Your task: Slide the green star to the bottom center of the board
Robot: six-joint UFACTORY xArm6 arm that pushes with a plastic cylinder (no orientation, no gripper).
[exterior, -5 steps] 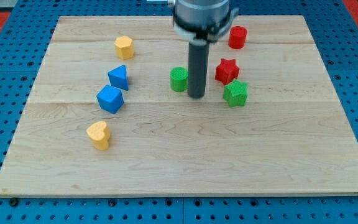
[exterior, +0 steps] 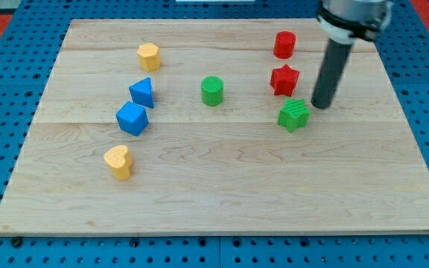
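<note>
My tip (exterior: 321,105) has swung from between the green cylinder and the green star across to the view's right, and now stands just right of and slightly above the green star (exterior: 294,115), close beside it; whether it touches I cannot tell. The star has shifted a little to the right and down, the green cylinder (exterior: 212,91) a touch to the left, and the red star (exterior: 284,80) slightly right and up.

There are no jaws on this arm, only the straight dark rod, so nothing is grasped.

The green star lies right of centre on the wooden bench (exterior: 222,201), about mid-height, just below the red star and apart from it. It sits flat; its points spread evenly, so no long axis or heading can be made out.

The red cylinder (exterior: 284,45) stands near the top. At the view's left sit a yellow block (exterior: 148,56), a blue triangular block (exterior: 142,92), a blue block (exterior: 132,117) and a yellow heart (exterior: 118,161).
</note>
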